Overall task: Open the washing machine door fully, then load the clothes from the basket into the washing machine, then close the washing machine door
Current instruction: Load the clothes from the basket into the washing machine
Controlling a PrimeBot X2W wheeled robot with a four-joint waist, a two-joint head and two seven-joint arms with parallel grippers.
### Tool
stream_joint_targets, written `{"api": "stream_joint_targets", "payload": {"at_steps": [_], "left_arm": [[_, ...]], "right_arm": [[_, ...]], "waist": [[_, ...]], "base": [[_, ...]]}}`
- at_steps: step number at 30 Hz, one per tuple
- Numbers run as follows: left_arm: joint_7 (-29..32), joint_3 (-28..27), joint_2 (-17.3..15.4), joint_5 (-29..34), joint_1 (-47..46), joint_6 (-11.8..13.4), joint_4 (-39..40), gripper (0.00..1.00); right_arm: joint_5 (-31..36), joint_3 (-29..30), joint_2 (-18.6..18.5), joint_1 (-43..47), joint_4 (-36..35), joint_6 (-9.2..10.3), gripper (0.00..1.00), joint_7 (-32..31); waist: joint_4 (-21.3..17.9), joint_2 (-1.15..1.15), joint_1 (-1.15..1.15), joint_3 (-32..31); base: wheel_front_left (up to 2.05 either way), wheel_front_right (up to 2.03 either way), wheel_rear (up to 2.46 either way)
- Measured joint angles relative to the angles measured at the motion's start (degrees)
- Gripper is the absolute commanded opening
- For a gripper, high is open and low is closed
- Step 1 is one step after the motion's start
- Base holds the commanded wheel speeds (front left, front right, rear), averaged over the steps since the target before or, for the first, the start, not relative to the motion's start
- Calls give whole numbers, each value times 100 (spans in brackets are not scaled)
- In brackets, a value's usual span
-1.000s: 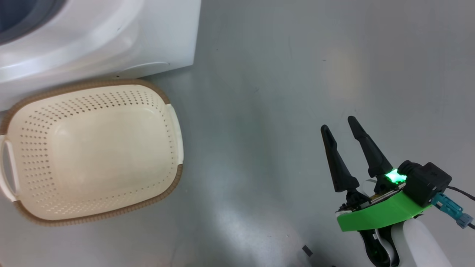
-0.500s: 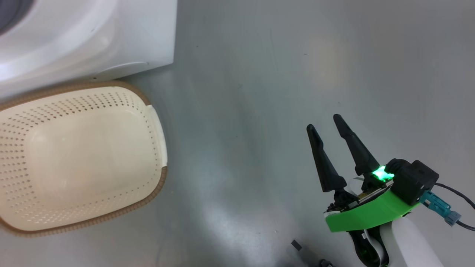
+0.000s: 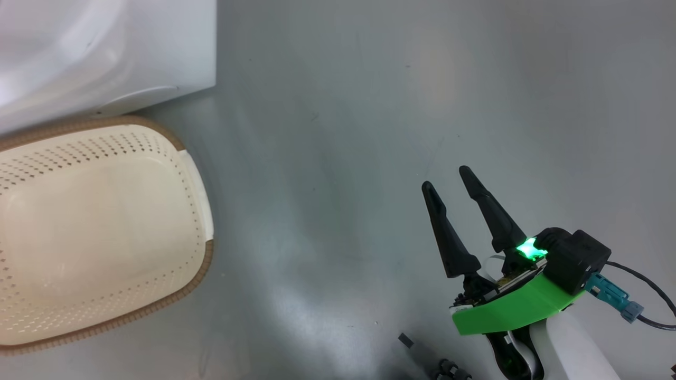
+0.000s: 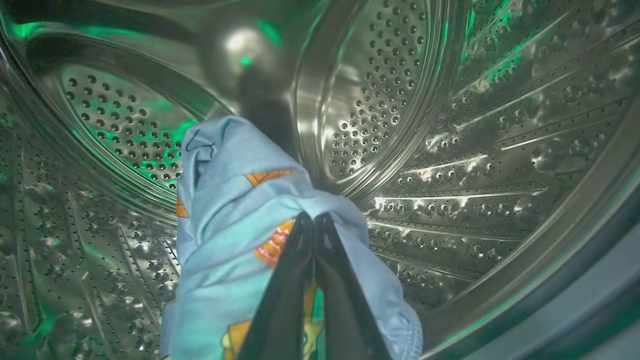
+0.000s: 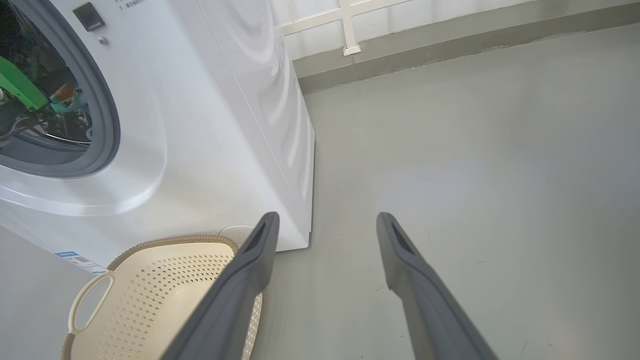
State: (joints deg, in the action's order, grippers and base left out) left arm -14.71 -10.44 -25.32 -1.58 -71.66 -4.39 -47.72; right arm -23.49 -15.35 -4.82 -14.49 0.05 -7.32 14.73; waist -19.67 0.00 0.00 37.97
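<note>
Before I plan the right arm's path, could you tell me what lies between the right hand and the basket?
The head view shows bare grey floor between the right hand and the basket.

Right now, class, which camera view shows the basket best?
The head view: the basket lies open from above, its inside bare, though cut off at the left edge. The right wrist view gives one end with a handle, partly behind the right tool.

The head view looks steeply down on the floor (image 3: 343, 105), with the washing machine (image 3: 158, 53) corner and the basket (image 3: 105, 227) at its left edge. The right wrist view, low over the floor, faces the same machine and basket obliquely. The left wrist view sits close inside the drum (image 4: 500, 125).
</note>
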Motion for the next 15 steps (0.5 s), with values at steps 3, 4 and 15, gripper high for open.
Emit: {"api": "stream_joint_targets", "payload": {"at_steps": [3, 4, 15], "left_arm": [[0, -20, -33, -3, 1, 11, 64, 100], [0, -37, -27, -16, 2, 16, 96, 100], [0, -189, 86, -179, 127, 18, 260, 100]], "right_arm": [[-8, -1, 15, 0, -1, 0, 100, 0], [-8, 3, 26, 0, -1, -1, 100, 0], [-25, 4, 91, -135, 9, 0, 100, 0]], "waist": [[-25, 0, 0, 44], [-27, 0, 0, 55], [94, 0, 0, 50]], "base": [[0, 0, 0], [0, 0, 0], [0, 0, 0]]}}
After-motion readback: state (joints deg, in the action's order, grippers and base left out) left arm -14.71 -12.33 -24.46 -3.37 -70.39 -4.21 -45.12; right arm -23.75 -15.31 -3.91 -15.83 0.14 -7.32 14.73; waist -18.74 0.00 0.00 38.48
